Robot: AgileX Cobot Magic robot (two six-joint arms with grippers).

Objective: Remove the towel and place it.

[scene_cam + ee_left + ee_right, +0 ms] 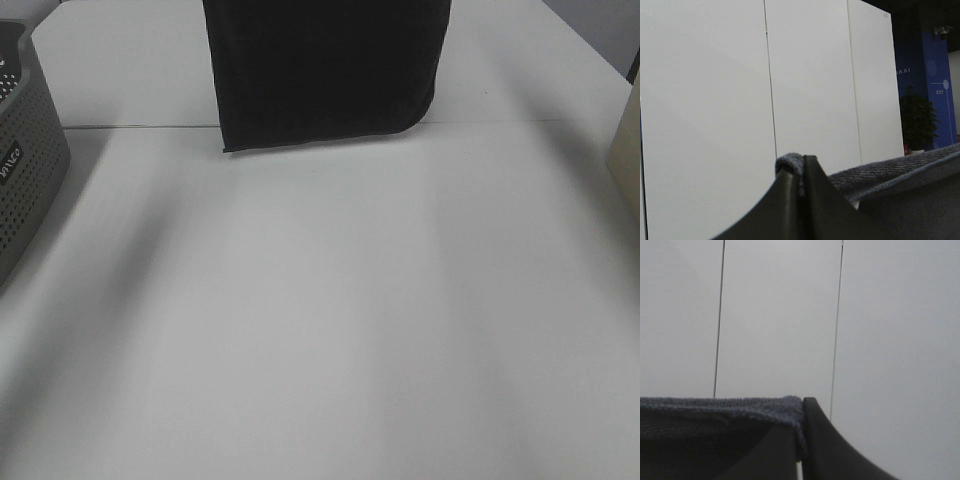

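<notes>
Basket [28, 150] sits far left. My left gripper [801, 172] is pinched shut on one top corner of the towel [325, 70], which hangs over the table's [320, 330] far side. My right gripper [801, 415] clamps the other corner. Soft, limp, light terry, I judge; corner holds suit it.

Grey perforated basket [25, 150] at the left edge of the white table [320, 330], partly cut off, small lettering on its wall. Thin seam [140, 127] across the table's far part. Beige object [628, 165] at the right edge, too cropped to identify. In the left wrist view, white wall panels [705, 100] and a dark potted plant [917, 117] against a blue wall [935, 90].
</notes>
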